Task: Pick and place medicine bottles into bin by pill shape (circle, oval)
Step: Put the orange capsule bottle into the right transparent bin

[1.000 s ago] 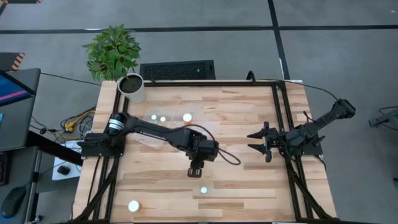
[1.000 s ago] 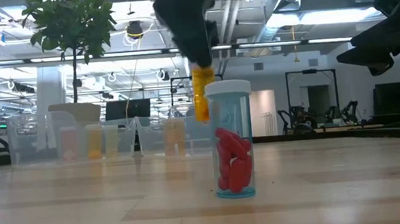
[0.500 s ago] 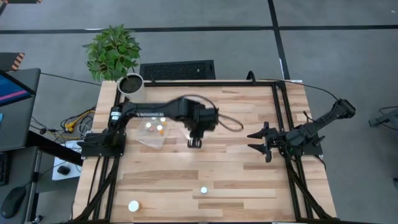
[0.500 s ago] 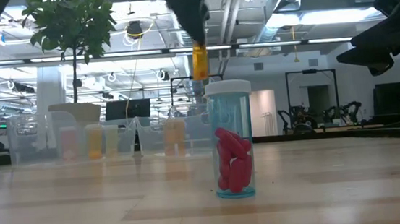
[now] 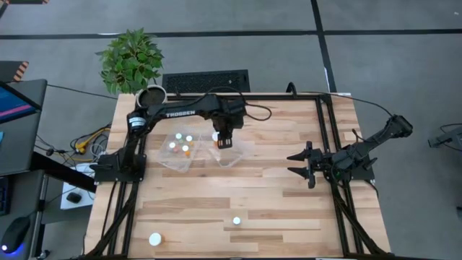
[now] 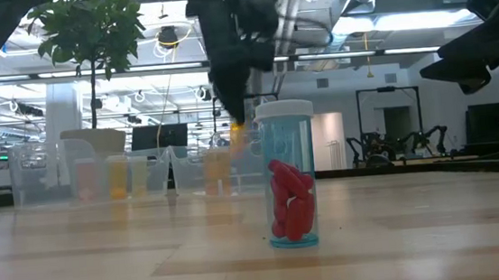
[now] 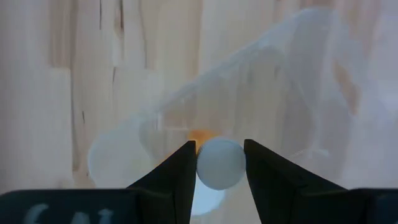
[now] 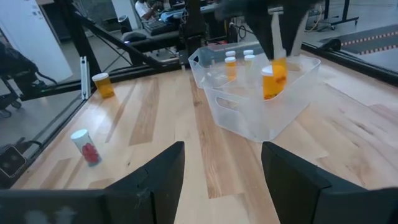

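My left gripper (image 5: 224, 139) is shut on an orange medicine bottle with a white cap (image 8: 273, 78), held inside the right-hand clear bin (image 5: 242, 154) at the table's far middle. The left-hand clear bin (image 5: 164, 160) holds several small bottles (image 5: 185, 148). A clear bottle with red pills (image 6: 289, 178) stands on the table near the front edge; it also shows in the high view (image 5: 236, 221). Another white-capped bottle (image 5: 154, 238) stands at the near left. My right gripper (image 5: 299, 165) waits open at the table's right. My left gripper pinches the bottle's round white cap (image 7: 220, 163) between its two fingers (image 7: 179, 169). The fingers come from above, pointing down. The orange body (image 7: 200, 135) hangs below them, slightly tilted, within the bin's walls. Whether it touches the bin's floor I cannot tell.
A white plant pot (image 5: 152, 98) with a green plant stands at the far left corner. A dark flat box (image 5: 206, 81) lies beyond the far edge. Bare wood lies between the bins and the two standing bottles.
My left gripper has carried the orange bottle from the table's middle toward the far edge and lowered it into the right-hand clear bin. It has stayed shut on the bottle throughout.
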Available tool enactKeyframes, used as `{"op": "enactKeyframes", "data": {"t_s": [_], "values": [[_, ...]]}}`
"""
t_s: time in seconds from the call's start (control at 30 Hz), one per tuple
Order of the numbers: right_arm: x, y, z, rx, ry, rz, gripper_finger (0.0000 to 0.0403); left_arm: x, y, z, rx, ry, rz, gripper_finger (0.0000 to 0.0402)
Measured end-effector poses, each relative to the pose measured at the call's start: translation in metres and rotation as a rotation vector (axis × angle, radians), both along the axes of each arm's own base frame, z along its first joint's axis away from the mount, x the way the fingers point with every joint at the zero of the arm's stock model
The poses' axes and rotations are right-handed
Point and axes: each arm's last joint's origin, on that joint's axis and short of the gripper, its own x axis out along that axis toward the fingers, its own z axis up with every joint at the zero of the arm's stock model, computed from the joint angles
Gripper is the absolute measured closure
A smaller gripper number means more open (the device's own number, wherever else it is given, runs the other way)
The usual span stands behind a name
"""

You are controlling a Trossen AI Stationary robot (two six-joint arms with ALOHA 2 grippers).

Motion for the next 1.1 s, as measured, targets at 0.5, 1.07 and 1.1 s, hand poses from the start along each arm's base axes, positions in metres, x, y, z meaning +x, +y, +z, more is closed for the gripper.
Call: {"op": "enactKeyframes", "data": {"t_s": [0.5,1.07,1.1], "values": [[0.000,0.000,0.000,-0.014,0.002,0.002,0.0177,-0.001,0.009,-0.051,0.011,-0.051,0.021,0.0280],[0.000,0.000,0.000,-0.013,0.001,0.002,0.0177,-0.003,0.015,-0.053,0.008,-0.057,0.053,0.0280],[0.000,0.000,0.000,-0.013,0.001,0.002,0.0177,-0.003,0.015,-0.053,0.007,-0.056,0.053,0.0280]]}}
